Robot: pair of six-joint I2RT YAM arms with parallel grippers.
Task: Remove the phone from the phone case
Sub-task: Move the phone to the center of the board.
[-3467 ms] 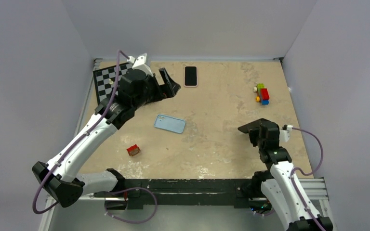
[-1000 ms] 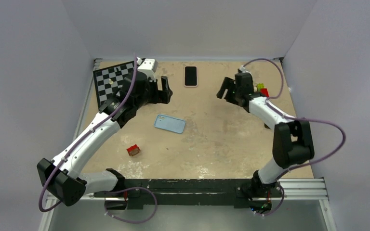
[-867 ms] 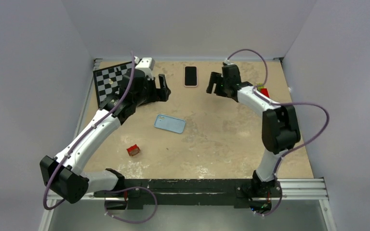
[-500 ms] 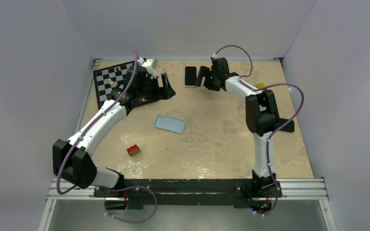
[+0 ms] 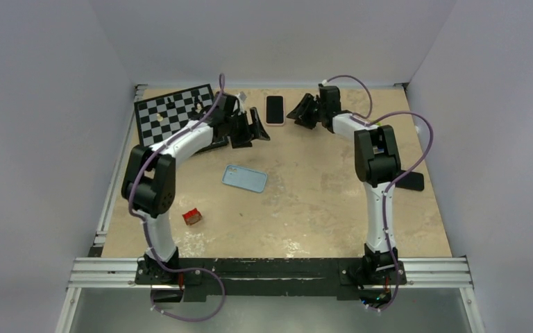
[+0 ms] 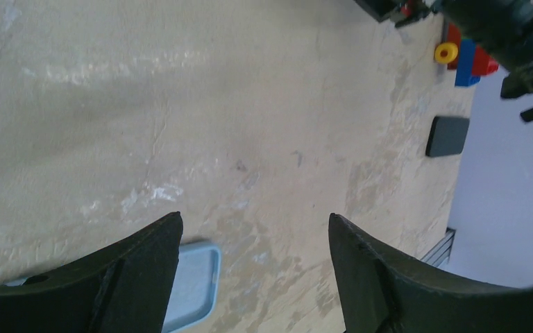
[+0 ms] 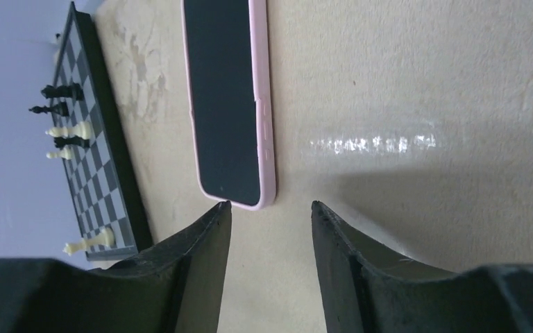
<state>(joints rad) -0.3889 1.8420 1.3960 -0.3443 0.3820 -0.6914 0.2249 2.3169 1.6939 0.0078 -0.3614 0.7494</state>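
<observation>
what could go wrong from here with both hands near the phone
The phone lies flat in its pink case, and the right hand is open at its end, so it may shove it rather than grip. The left hand is open just across the phone; the two could bump. The chessboard is close by; its pieces could topple.

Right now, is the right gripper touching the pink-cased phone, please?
Cannot tell: in the right wrist view one fingertip of the right gripper meets the phone's corner, yet it may hover above it.

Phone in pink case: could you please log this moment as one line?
phone: in pink case, not held | right gripper: open, beside phone | left gripper: open, empty
</observation>
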